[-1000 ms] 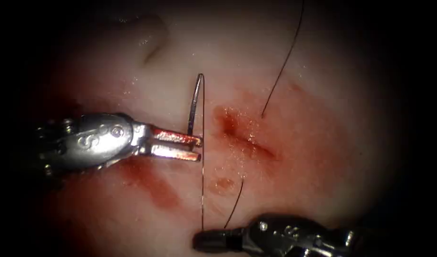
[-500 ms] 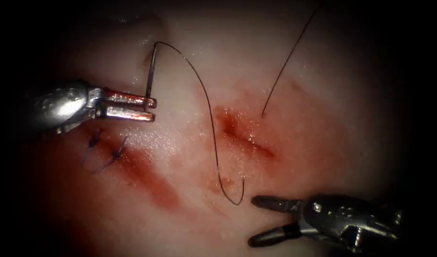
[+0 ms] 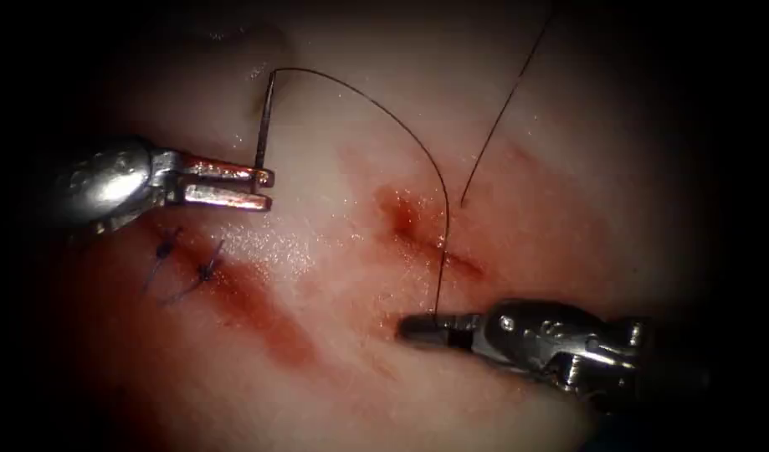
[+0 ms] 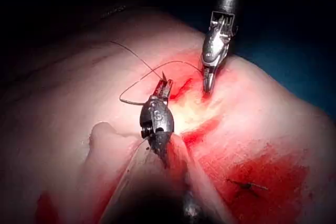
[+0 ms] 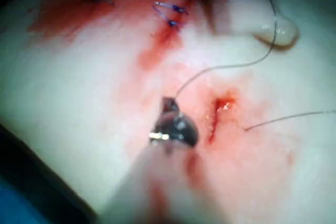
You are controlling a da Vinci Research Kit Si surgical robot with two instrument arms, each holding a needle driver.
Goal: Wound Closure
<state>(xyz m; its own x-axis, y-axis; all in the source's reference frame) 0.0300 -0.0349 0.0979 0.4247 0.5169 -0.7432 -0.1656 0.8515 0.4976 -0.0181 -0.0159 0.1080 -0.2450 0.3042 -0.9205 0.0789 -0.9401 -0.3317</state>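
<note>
Since 0.5 s ago: right tool [image 3: 417, 325] moved up-left from lower right, jaws went from wide apart to clamped on thread [image 3: 384, 117] just below cut [image 3: 430, 243], frame centre. Slack loop gone; thread arched over cut. Left tool [image 3: 263, 186] barely shifted, centre-left, shaft level, jaws narrow, gripping needle [image 3: 263, 121] near lower end. Needle stood upright, clear of tissue [image 3: 334, 402], left of cut. Old stitches [image 3: 187, 264] lower left.

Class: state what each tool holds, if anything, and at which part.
Left tool holds the needle at its lower end, clear of the tissue. Right tool holds the thread just below the cut.
</note>
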